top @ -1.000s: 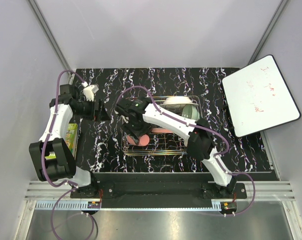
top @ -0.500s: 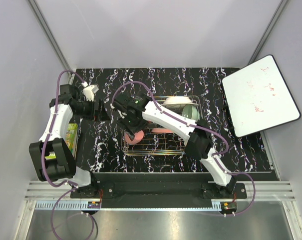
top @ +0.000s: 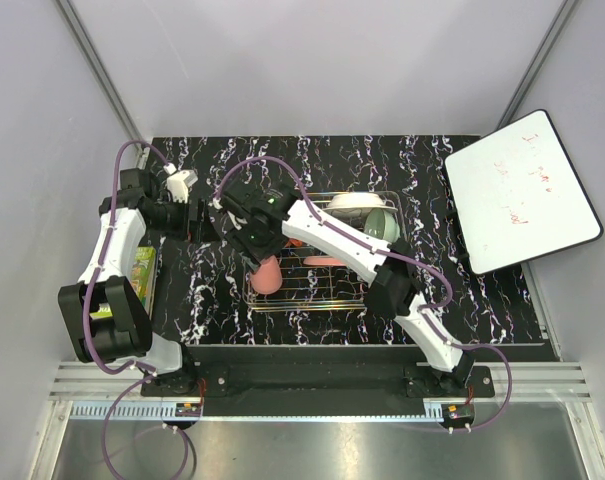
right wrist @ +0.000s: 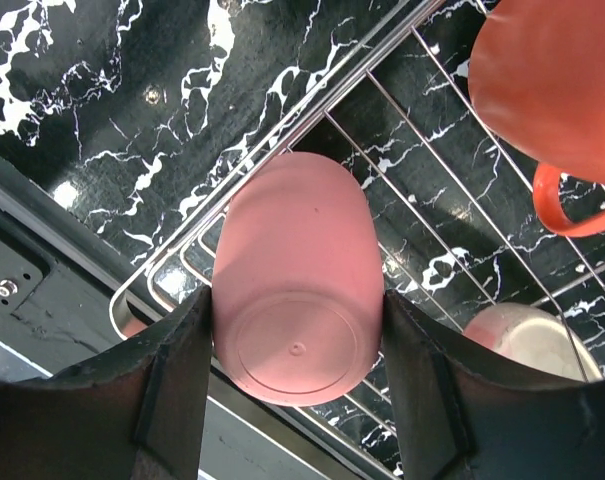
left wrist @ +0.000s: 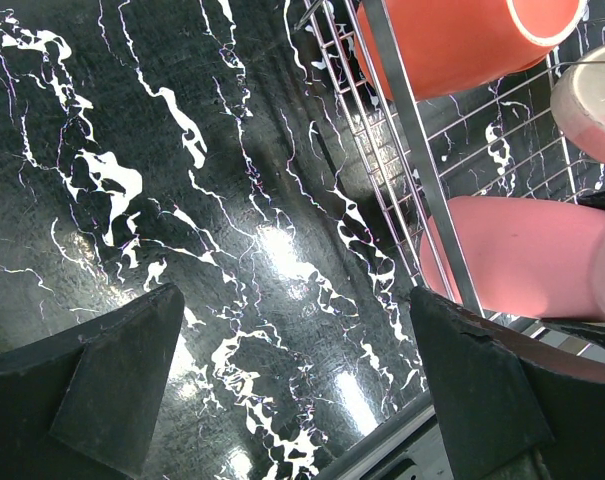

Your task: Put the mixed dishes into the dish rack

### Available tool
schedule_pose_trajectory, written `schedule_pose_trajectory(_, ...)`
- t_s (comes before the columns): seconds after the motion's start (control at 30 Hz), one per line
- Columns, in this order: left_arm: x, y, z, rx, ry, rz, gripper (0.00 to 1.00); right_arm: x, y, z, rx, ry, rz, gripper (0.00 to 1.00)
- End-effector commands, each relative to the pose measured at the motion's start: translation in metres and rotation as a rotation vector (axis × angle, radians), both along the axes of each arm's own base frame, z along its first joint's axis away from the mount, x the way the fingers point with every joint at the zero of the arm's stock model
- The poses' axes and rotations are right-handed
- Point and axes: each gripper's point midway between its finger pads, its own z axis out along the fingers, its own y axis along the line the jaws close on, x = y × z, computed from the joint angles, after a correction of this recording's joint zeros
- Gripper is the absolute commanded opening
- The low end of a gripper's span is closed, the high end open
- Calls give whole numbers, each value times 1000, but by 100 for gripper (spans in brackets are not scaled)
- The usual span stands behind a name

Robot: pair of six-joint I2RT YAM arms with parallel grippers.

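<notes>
Smaller pink mug [right wrist: 297, 230], smooth and round-bodied, is in your right gripper [right wrist: 298, 330]. The fingers clamp it across the body, with its flat base facing the wrist camera. It hangs at the near-left corner of the rectangular silver wire dish rack [top: 322, 303]. From the right wrist, the mug's body crosses the rack's rim wire [right wrist: 322, 108], so part of it looks to be outside the basket. Whether it touches the wires, I can't tell.

That's your hazard. Let go here and the mug could land on the rim, rock, and roll out onto the black marbled table [left wrist: 182, 200]. Carry it further inside before you open.

Watch the glossy orange mug [right wrist: 552, 80] too. It sits inside the rack close by, handle towards you, and a wide swing could clip it. Going low, your fingertips could snag between the wires.

Your left gripper [left wrist: 297, 385] is spread wide and holds nothing, over the table just beside the rack's left wall.
</notes>
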Motion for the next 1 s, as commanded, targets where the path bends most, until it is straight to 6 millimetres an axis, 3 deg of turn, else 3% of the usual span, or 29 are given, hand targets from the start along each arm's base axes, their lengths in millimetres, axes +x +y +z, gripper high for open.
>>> schedule_pose_trajectory(0.0,7,5,11,32,-73,-11,99,5,23,12,93,-22,6,11)
schedule_pose_trajectory(0.13,8,6,10,31,-71,-8,99,3,17,9,70,-25,7,8)
schedule_pose_trajectory(0.3,9,5,11,23,-71,-9,99,6,-13,2,-30,-72,-18,1)
schedule_pose_trajectory(0.47,10,6,10,28,-71,-9,99,-2,-38,0,-92,-73,-23,1)
schedule_pose_trajectory(0.67,9,5,9,22,-70,-9,99,-9,-45,-5,-105,-52,-19,1)
schedule_pose_trajectory(0.9,8,5,7,24,-69,-8,99,-11,-36,-11,-101,-29,-7,16)
schedule_pose_trajectory(0.97,8,5,7,21,-68,-8,99,-12,-32,-11,-91,-23,-2,25)
